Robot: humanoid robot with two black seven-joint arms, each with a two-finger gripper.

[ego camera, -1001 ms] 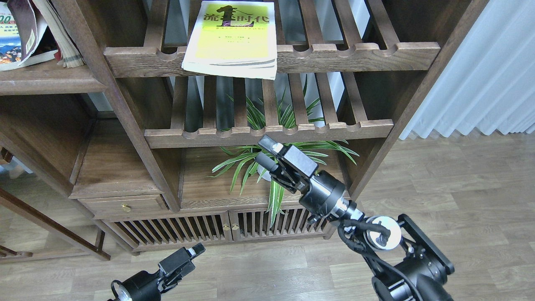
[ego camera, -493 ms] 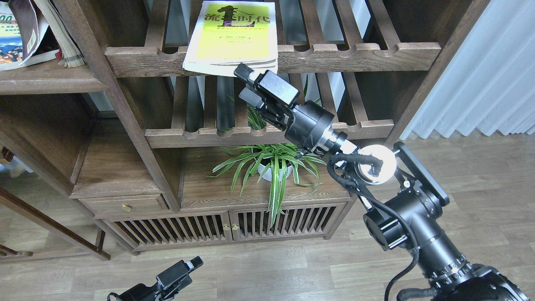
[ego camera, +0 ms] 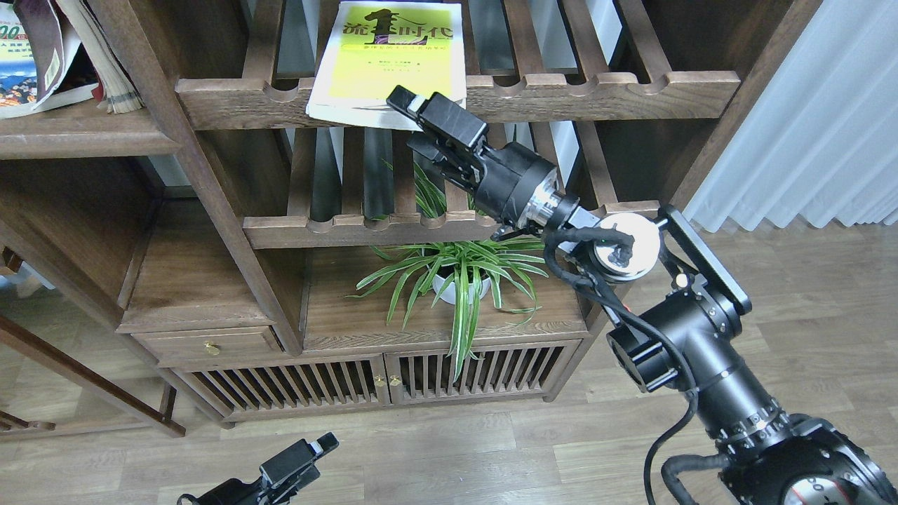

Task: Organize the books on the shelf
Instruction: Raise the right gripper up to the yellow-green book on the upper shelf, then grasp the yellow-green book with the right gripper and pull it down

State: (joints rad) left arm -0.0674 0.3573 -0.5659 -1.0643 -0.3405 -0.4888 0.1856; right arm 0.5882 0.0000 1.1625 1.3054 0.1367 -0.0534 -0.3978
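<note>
- While the dark wooden bookcase [ego camera: 210, 175] fills the view from nine to one o'clock, its upper slatted rack [ego camera: 596, 95] carries the yellow-green book [ego camera: 393, 63], lying flat with its near edge overhanging the scalloped front rail.
- Reaching in from five o'clock, the robot's right arm [ego camera: 694, 358] stretches toward twelve o'clock, its right gripper [ego camera: 414, 130] at the book's lower right corner; the fingers stand apart, the upper one over the book's near edge and the lower one under it, though whether they touch the book cannot be told.
- At ten o'clock, the solid flat shelf [ego camera: 77, 133] holds two more books: the maroon book [ego camera: 45, 49] leaning over the white book [ego camera: 14, 70], both cut off by the frame.
- Near the centre, a potted spider plant [ego camera: 456, 273] sits on the cabinet top below the lower slatted rack [ego camera: 449, 224].
- At seven o'clock, the left gripper [ego camera: 309, 456] hangs low over the wood floor [ego camera: 772, 294], well apart from the bookcase; seen from the side, its fingers cannot be told apart.
</note>
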